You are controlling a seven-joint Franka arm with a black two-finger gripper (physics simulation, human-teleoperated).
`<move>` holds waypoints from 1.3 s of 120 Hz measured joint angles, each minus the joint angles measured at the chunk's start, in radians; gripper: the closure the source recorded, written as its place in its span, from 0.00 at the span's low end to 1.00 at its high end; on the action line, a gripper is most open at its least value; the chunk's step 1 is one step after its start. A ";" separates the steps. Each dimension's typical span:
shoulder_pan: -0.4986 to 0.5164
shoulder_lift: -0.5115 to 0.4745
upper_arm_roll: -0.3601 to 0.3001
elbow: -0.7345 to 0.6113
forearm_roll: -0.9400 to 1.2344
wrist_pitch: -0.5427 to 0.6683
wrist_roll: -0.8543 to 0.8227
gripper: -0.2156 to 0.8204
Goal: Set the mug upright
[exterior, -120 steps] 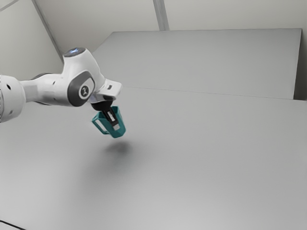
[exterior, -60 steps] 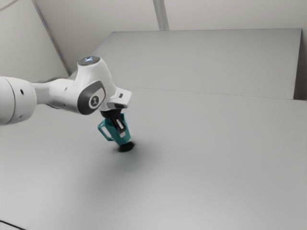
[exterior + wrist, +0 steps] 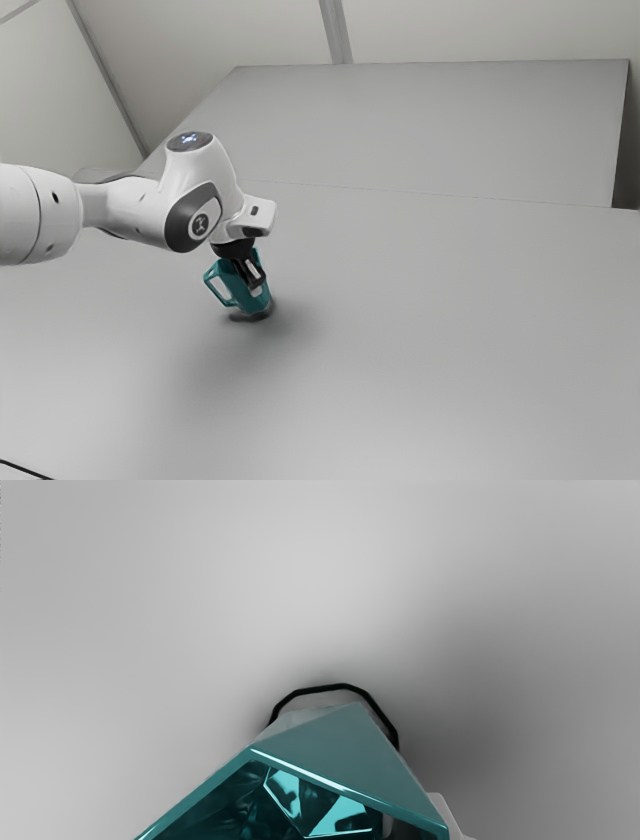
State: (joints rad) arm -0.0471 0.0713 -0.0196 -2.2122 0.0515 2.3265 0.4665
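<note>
Gripper (image 3: 256,286) pinching the mug (image 3: 240,291) by its wall – fingers part-way apart, only the wall's thickness between them. Wrist view: one finger (image 3: 388,825) inside the mug, the other (image 3: 442,806) against the outside, close to a corner of the rim (image 3: 320,780). Mug is teal, faceted, mouth up toward the hand, base down. Exterior view: mug hangs tilted, not fully upright, base leaning toward the exterior view's right, handle (image 3: 211,288) out on the exterior view's left. Base just over or on the gray table (image 3: 450,350), dark shadow (image 3: 236,318) right at it – can't tell if they touch. Hand points down at a slant, above the mug.
</note>
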 joint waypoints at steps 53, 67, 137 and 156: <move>0.001 0.000 0.000 0.000 -0.010 0.008 -0.017 0.67; 0.001 0.000 0.000 0.000 -0.010 0.009 -0.020 0.63; -0.009 -0.021 -0.003 0.015 -0.039 -0.004 -0.042 0.57; -0.005 -0.052 -0.007 0.019 -0.059 -0.020 -0.048 0.56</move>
State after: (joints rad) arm -0.0522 0.0191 -0.0269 -2.1935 -0.0078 2.3066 0.4185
